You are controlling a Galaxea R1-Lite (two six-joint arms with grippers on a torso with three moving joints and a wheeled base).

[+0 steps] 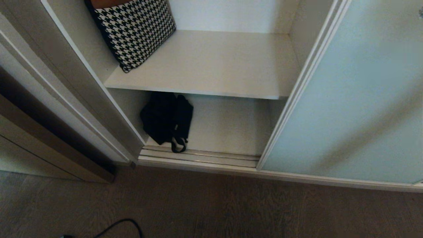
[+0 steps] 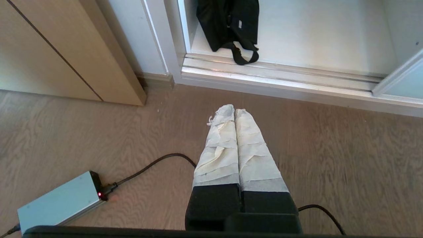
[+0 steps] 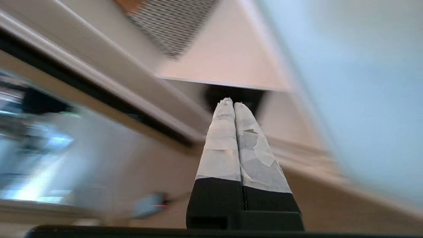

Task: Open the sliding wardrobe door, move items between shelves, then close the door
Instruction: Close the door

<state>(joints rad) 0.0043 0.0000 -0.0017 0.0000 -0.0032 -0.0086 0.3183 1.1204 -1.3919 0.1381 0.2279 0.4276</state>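
With the pale mint frosted-glass sliding wardrobe door (image 1: pixel 357 99) already slid open, the floppy black fabric bag (image 1: pixel 167 120) still lies below the off-white laminate upper shelf (image 1: pixel 211 62), unmoved, while the tape-wrapped left gripper (image 2: pixel 234 111) and right gripper (image 3: pixel 231 102) hang pressed together, empty.

Head view soft, evenly lit — lower shelf (image 1: pixel 231 129) shadowed. Right wrist view heavily motion-blurred; left wrist view sharp.
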